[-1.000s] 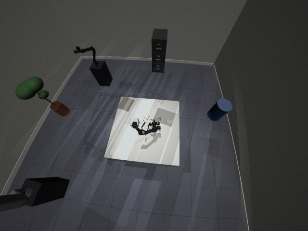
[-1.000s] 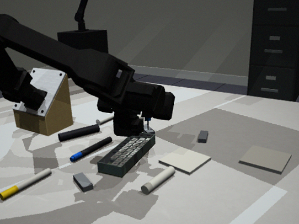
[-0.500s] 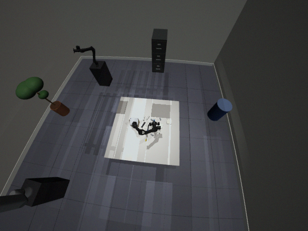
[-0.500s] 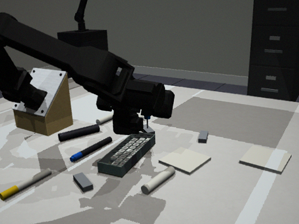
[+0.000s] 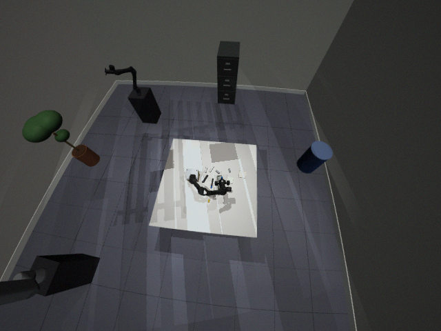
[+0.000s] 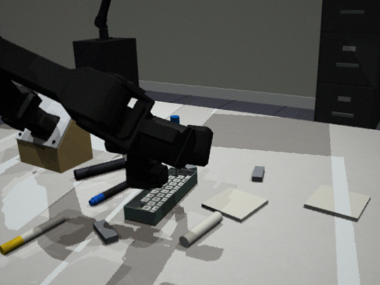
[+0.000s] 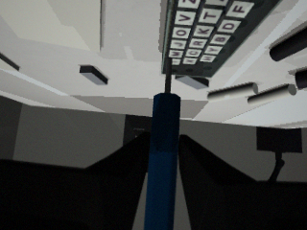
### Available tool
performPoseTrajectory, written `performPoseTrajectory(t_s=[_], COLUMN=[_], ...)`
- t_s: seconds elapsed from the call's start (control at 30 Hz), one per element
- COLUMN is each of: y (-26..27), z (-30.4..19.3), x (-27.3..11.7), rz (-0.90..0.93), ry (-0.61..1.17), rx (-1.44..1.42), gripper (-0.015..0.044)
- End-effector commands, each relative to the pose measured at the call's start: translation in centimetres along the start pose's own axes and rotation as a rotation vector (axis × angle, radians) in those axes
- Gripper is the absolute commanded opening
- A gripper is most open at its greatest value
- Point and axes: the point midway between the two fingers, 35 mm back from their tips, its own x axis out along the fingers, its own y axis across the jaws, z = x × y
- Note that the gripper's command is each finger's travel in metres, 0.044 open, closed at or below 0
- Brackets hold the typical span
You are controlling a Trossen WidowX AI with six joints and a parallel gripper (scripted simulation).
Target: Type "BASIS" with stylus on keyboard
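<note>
A dark green keyboard (image 6: pixel 159 198) (image 7: pixel 211 34) with white lettered keys lies on the white desk (image 6: pixel 276 262). My gripper (image 7: pixel 164 139) (image 6: pixel 144 176) (image 5: pixel 221 183) is shut on the blue stylus (image 7: pixel 164 144), which stands upright between the fingers. The stylus's blue top (image 6: pixel 175 118) shows above the wrist in the exterior view. In the wrist view its thin dark tip (image 7: pixel 168 80) points at the keyboard's edge by the outermost row of keys. I cannot tell whether the tip touches a key. The arm hides part of the keyboard's left side in the exterior view.
Around the keyboard lie a black marker (image 6: pixel 98 168), a blue-tipped pen (image 6: pixel 110 191), a yellow-tipped pen (image 6: pixel 29 233), a white cylinder (image 6: pixel 200 228), two grey erasers (image 6: pixel 105 231) (image 6: pixel 258 173) and two pale pads (image 6: pixel 234 203) (image 6: pixel 337 201). A cardboard box (image 6: pixel 60 153) stands at the left.
</note>
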Motion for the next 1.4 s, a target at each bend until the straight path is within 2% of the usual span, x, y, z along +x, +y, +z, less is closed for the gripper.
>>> performPoseTrajectory(t_s=[0.0, 0.4, 0.9, 1.0, 1.37], y=[0.0, -1.1, -1.2, -1.1, -1.1], z=[1.2, 4.0, 5.7, 6.0, 6.0], x=[-2.0, -7.5, -6.5, -6.4, -6.4], rz=[0.003, 0.004, 0.004, 0.004, 0.004], ry=[-0.007, -0.006, -0.007, -0.007, -0.007], rx=[-0.003, 0.002, 0.002, 0.002, 0.002], gripper=[0.0000, 0.0000, 0.0000, 0.0079, 0.0081])
